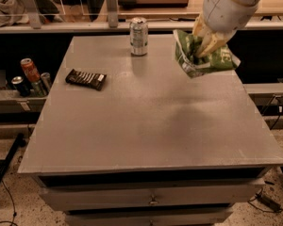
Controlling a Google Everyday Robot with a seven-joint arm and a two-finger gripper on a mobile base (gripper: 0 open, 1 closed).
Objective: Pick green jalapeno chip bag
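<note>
One gripper [205,44] holds chip bag [218,63] above table [151,131], right of soda can [138,36].

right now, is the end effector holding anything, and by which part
The end effector is shut on the chip bag, pinching its crumpled upper middle. The bag hangs clear of the table, over its right rear part.

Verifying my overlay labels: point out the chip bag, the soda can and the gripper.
chip bag [220,61], camera view, green front panel beside the lettering.
soda can [138,37], camera view, middle of its side.
gripper [208,44], camera view, between its jaws, upper right, gripping the chip bag.
</note>
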